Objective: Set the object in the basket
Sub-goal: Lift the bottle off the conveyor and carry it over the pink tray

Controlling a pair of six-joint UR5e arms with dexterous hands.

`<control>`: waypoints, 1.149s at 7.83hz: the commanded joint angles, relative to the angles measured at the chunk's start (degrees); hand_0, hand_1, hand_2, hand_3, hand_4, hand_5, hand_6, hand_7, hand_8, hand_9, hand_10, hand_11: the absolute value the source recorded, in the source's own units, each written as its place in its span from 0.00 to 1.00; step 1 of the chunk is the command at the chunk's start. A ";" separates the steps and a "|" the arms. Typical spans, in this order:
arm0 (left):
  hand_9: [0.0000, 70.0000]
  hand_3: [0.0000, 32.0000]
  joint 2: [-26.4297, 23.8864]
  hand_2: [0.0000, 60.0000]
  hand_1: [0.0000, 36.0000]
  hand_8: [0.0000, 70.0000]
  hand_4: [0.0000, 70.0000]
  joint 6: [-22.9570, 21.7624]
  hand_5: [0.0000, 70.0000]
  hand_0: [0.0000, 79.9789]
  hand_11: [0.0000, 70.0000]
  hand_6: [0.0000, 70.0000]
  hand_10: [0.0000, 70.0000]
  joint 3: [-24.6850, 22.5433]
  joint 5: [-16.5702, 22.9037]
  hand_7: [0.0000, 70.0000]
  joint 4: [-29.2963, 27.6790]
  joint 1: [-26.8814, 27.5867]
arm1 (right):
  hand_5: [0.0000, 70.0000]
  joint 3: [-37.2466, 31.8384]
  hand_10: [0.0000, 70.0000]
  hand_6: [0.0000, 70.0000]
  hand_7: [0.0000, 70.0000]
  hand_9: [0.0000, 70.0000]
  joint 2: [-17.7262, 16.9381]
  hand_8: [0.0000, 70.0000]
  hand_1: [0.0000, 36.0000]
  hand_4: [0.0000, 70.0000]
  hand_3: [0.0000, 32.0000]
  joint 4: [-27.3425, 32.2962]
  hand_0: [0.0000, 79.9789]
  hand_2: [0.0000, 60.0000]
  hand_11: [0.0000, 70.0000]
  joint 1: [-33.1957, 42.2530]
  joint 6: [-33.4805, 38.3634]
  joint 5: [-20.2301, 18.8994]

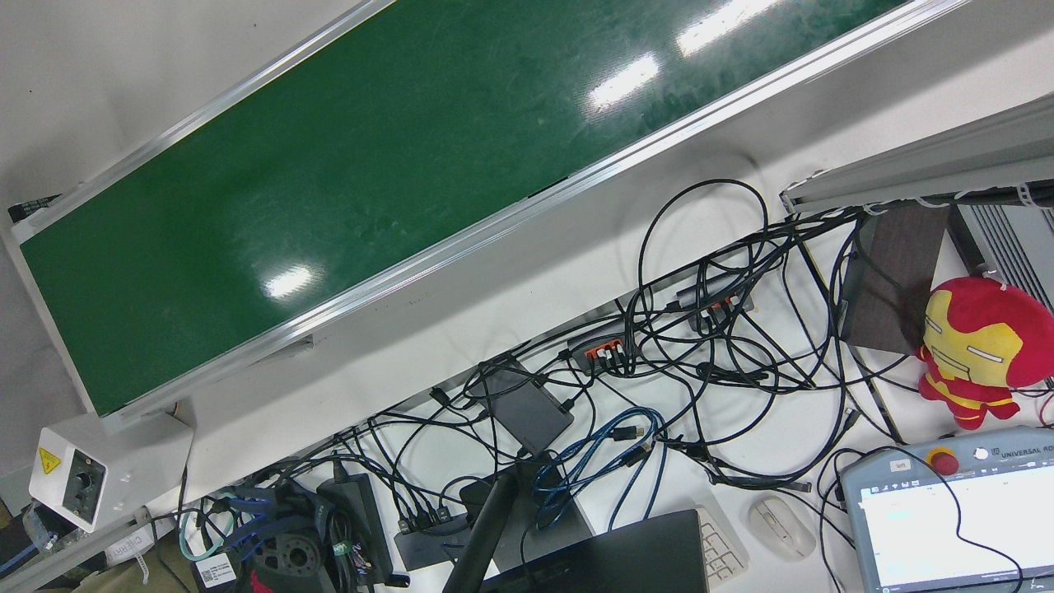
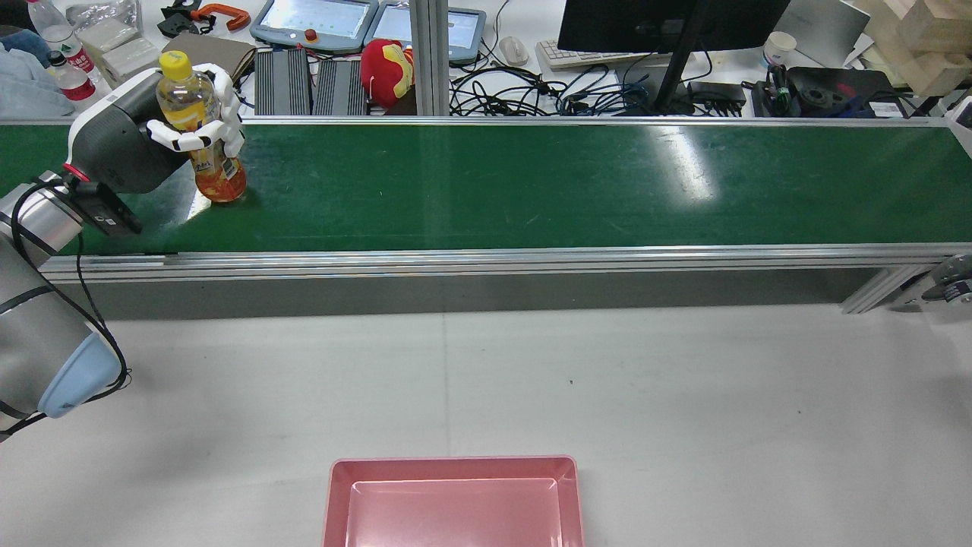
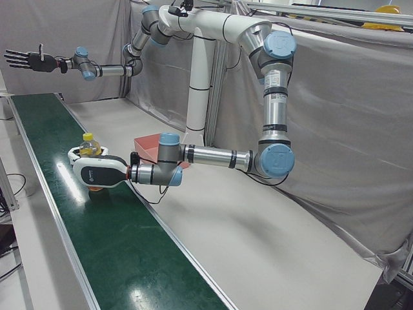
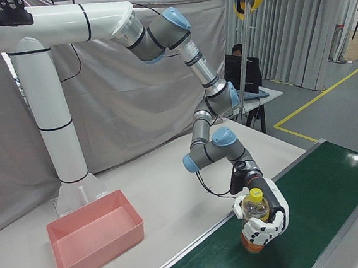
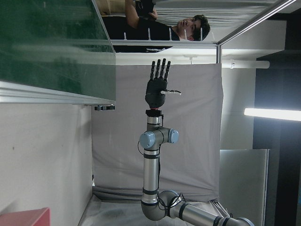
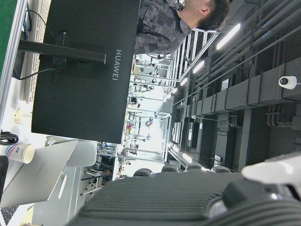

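A clear bottle of orange drink with a yellow cap (image 2: 184,97) stands upright at the left end of the green conveyor belt (image 2: 531,182). My left hand (image 2: 144,133), white and grey, is shut around the bottle's middle. The grip also shows in the left-front view (image 3: 97,171) and the right-front view (image 4: 268,225). The bottle's base touches the belt. The pink basket (image 2: 456,469) sits on the white table at the near edge, far from the bottle. My right hand (image 3: 29,60), black, is open and empty, raised high over the belt's other end.
Behind the belt is a cluttered desk with cables (image 1: 700,346), a red and yellow plush toy (image 2: 386,64), teach pendants (image 2: 315,21) and a monitor (image 2: 668,23). A white pedestal (image 4: 54,127) stands behind the basket (image 4: 93,234). Grey curtains surround the station.
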 commanded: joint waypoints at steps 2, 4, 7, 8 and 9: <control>1.00 0.00 0.14 1.00 1.00 1.00 1.00 0.78 1.00 1.00 1.00 1.00 0.81 -16.59 0.41 1.00 11.06 10.94 | 0.00 0.09 0.00 0.00 0.00 0.00 0.00 0.00 0.00 0.00 0.00 0.00 0.00 0.00 0.00 0.00 0.07 0.00; 1.00 0.00 0.41 1.00 1.00 1.00 1.00 5.41 1.00 1.00 1.00 1.00 0.80 -24.94 0.50 1.00 16.86 17.35 | 0.00 0.00 0.00 0.00 0.00 0.00 0.00 0.00 0.00 0.00 0.00 0.00 0.00 0.00 0.00 0.00 -0.02 0.00; 1.00 0.00 0.15 1.00 1.00 1.00 0.92 13.93 1.00 1.00 1.00 1.00 0.72 -26.12 -0.03 1.00 19.87 31.94 | 0.00 0.00 0.00 0.00 0.00 0.00 0.00 0.00 0.00 0.00 0.00 0.00 0.00 0.00 0.00 0.00 -0.02 0.00; 1.00 0.00 0.06 1.00 1.00 1.00 0.92 16.23 1.00 1.00 1.00 1.00 0.69 -25.95 -0.12 1.00 20.75 35.20 | 0.00 -0.09 0.00 0.00 0.00 0.00 0.00 0.00 0.00 0.00 0.00 0.00 0.00 0.00 0.00 0.00 -0.02 0.00; 1.00 0.00 0.14 1.00 1.00 1.00 0.95 17.03 1.00 1.00 0.98 1.00 0.67 -25.86 -0.12 1.00 20.93 36.10 | 0.00 -0.09 0.00 0.00 0.00 0.00 0.00 0.00 0.00 0.00 0.00 0.00 0.00 0.00 0.00 0.00 -0.02 0.09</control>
